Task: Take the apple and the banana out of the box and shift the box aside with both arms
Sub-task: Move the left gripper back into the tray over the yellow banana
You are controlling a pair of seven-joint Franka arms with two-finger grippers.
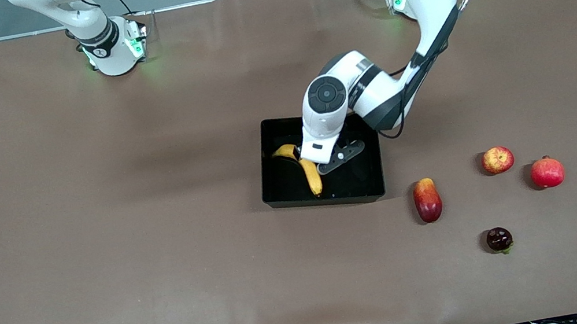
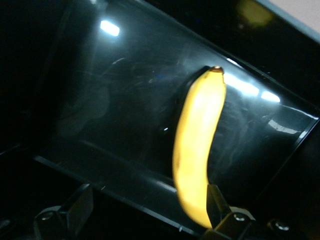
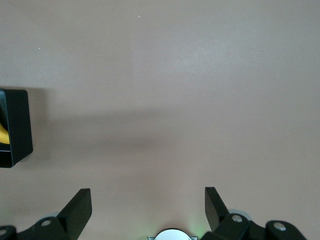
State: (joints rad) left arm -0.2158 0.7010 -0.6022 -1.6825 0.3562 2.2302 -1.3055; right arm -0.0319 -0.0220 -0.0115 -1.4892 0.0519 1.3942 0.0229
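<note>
The black tray (image 1: 325, 198) sits mid-table. The yellow banana (image 1: 314, 179) lies in it, its middle hidden under the left hand. My left gripper (image 1: 307, 159) is above the tray. In the left wrist view the left gripper (image 2: 146, 210) is open, and the banana (image 2: 197, 140) rests on the tray floor (image 2: 125, 100) below the fingers (image 2: 217, 205). The red-and-yellow apple (image 1: 497, 160) sits on the table toward the left arm's end. My right gripper (image 3: 147, 205) is open and empty over bare table, with a tray corner (image 3: 17, 127) in its view; the right arm waits.
A red-yellow mango (image 1: 427, 200) lies beside the tray, toward the left arm's end. A red pomegranate (image 1: 547, 172) sits next to the apple. A dark round fruit (image 1: 499, 239) lies nearer the front camera. The brown table (image 1: 103, 246) stretches toward the right arm's end.
</note>
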